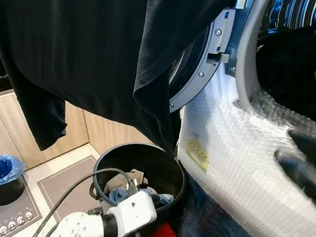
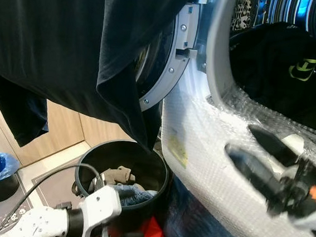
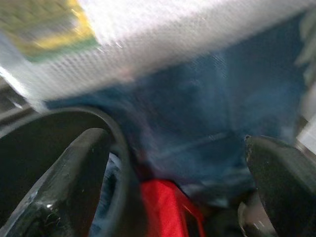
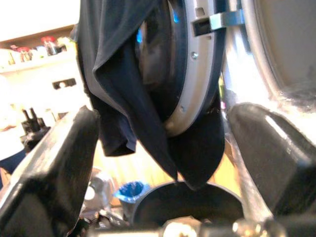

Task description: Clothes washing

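You are partway through loading: a black T-shirt (image 1: 97,51) hangs draped over the open washer door (image 1: 200,61) at about 11 o'clock in your head view, its tail dangling just above the black laundry bucket (image 1: 142,170) at 6 o'clock. The bucket holds more clothes, a blue piece and a tan one among them. A dark garment with a green logo (image 2: 286,69) lies in the drum (image 2: 302,20) at 2 o'clock, so some of the load is already in.

Your right gripper (image 2: 266,157) hovers at 4 o'clock over the bubble-wrapped front of the washer (image 1: 243,160), fingers spread wide and empty. Your left gripper (image 3: 177,182) sits low at 6 o'clock beside the bucket rim, also spread apart with nothing between the fingers; its wrist view looks onto blue denim and something red below the machine.

The next move, as I judge it, is to take the hanging T-shirt and carry it past the door rim into the drum. Grip it high, or the loose tail may snag on the door latch (image 1: 217,57).
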`<state>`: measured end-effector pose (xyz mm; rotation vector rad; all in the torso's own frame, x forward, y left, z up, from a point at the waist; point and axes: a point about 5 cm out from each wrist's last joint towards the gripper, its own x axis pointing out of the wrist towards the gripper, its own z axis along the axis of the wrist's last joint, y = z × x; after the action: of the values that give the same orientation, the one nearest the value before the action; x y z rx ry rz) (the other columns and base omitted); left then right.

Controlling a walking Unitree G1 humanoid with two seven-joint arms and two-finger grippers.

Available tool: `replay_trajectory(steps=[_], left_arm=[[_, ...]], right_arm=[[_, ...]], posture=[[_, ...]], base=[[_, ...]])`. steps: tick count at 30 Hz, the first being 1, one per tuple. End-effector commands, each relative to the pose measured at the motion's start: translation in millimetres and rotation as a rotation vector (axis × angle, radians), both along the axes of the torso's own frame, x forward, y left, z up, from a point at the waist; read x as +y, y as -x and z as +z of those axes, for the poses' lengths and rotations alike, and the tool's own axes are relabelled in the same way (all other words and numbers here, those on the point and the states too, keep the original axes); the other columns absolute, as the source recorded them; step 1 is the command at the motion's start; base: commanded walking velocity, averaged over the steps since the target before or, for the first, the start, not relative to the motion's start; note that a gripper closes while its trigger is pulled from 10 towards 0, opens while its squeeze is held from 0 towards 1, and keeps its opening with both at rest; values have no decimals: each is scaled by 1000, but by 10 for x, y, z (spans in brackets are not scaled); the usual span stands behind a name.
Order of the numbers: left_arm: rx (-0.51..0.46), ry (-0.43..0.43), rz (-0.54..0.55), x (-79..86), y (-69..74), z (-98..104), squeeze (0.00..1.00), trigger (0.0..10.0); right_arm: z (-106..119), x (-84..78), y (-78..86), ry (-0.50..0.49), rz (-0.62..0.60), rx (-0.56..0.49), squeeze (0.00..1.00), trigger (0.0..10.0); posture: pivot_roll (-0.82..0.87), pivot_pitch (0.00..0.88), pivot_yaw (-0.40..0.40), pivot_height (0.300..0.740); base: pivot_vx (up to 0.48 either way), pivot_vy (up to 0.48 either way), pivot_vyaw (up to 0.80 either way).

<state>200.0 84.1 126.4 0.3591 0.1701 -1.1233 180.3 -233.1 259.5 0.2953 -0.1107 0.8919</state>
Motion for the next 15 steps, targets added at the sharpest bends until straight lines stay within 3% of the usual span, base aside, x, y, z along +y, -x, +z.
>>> replay_trajectory(steps=[1,6,10,14,15], left_arm=[[18,-18,-27,29,32,-46,0,10000],[103,-63,-58,140,89,-221,0,10000],[129,-77,-61,173,98,-281,0,10000],[199,-144,-53,260,129,-498,0,10000],[246,-180,-45,304,165,-657,0,10000]], right_arm=[[-83,50,38,4,65,41,0,10000],[-478,92,137,28,171,248,0,10000],[-590,95,157,37,202,302,0,10000],[-885,91,180,92,247,430,0,10000],[-1077,75,183,131,253,494,0,10000]], posture=[[-114,0,4,740],[-107,0,-3,740],[-102,0,-5,740],[-91,0,-15,740],[-89,0,-15,740]], base=[[0,0,0],[0,0,0],[0,0,0],[0,0,0],[0,0,0]])
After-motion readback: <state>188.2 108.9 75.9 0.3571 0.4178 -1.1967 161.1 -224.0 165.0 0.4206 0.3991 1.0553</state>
